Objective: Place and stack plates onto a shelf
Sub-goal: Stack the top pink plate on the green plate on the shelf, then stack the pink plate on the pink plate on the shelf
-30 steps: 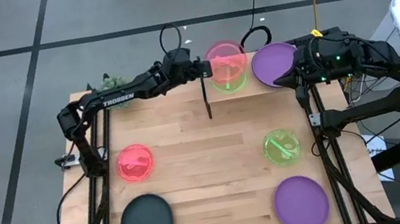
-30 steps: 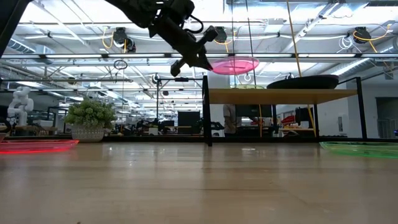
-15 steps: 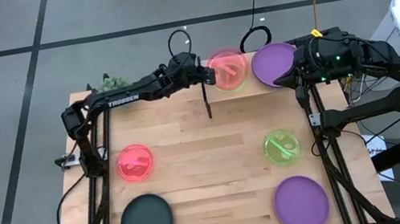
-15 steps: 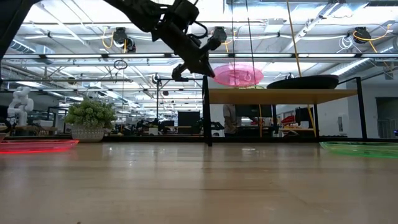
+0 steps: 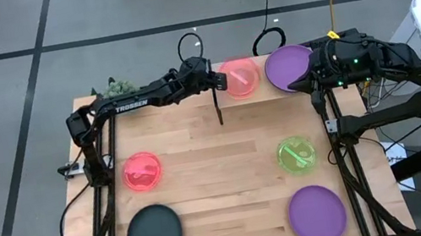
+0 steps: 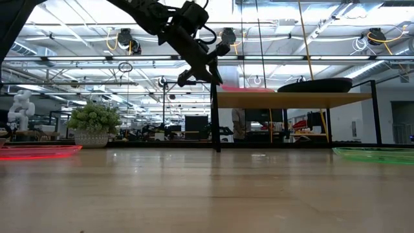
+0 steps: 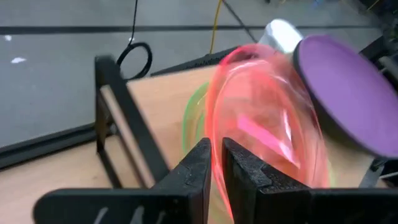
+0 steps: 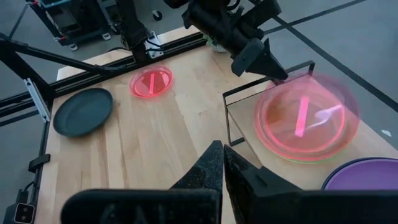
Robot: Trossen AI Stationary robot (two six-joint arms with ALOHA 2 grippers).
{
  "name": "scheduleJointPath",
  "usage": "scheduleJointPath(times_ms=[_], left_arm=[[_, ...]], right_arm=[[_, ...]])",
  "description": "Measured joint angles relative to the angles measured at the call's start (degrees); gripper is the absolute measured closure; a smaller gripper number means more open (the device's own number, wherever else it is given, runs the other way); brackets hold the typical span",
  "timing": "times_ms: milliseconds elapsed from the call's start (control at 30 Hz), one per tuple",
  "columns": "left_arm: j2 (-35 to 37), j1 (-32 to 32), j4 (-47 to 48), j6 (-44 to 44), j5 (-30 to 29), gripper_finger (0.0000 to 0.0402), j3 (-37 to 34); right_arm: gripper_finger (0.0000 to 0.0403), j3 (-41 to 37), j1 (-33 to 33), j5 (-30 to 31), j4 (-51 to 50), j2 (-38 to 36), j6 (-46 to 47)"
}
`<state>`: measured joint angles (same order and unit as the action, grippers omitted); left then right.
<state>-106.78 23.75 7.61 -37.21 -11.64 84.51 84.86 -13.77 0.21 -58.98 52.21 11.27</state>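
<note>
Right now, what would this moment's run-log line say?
left pincer: at pink plate rim, plate lying on green plate on shelf | right pincer: shut, waiting beside shelf | table: four plates left

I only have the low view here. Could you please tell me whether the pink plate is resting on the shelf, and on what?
Observer: Yes. From above, the pink plate lies on top of a green plate on the shelf.
Operator: Thank you. Is the left gripper clear of it?
Observer: No, the left gripper is right at the pink plate's rim, on the side nearest the left arm.
Operator: And what is the dark plate I see next to it?
Observer: From above it is a purple plate, lying beside the pink one on the shelf. The right gripper waits shut just past it.
</note>
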Motion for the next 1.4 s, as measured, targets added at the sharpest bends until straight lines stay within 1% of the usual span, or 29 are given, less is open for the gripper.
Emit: scheduleJointPath(times_ms=[100,533,800,900,1000,1200,1300,1367,1400], left_arm=[[-0.02,0.00,1.18,0.01,0.01,0.0357,0.00],[0.00,0.00,1.19,1.16,-0.47,0.0355,0.00],[0.00,0.00,1.17,1.37,-0.68,0.0355,0.00],[0.00,0.00,0.12,3.06,0.06,0.0353,0.00],[0.02,-0.06,-1.31,3.60,1.46,0.0336,0.02],[0.02,-0.74,-1.51,2.33,1.77,0.0279,0.00],[1.36,-1.01,0.63,-0.14,2.58,0.0257,-0.02],[2.75,-1.42,0.96,-0.37,2.60,0.0250,0.04],[3.78,-1.40,2.56,-0.16,2.60,0.0248,0.04]], right_arm=[[0.0403,0.00,0.01,0.00,0.00,0.00,-0.13],[0.0403,0.00,0.00,-0.01,-0.02,0.00,0.08],[0.0403,0.00,0.01,-0.22,-0.07,0.00,6.11],[0.0403,0.00,0.00,-0.24,-0.18,0.00,9.16],[0.0403,0.00,-0.01,-0.30,-1.19,0.00,11.70],[0.0403,-0.02,-0.01,-0.44,-3.99,0.00,15.18],[0.0403,-0.02,0.01,-0.46,-4.61,0.00,16.53],[0.0403,-0.02,-0.01,-0.46,-4.55,0.00,17.21],[0.0403,-0.02,0.01,-0.46,-4.57,0.00,17.39]])
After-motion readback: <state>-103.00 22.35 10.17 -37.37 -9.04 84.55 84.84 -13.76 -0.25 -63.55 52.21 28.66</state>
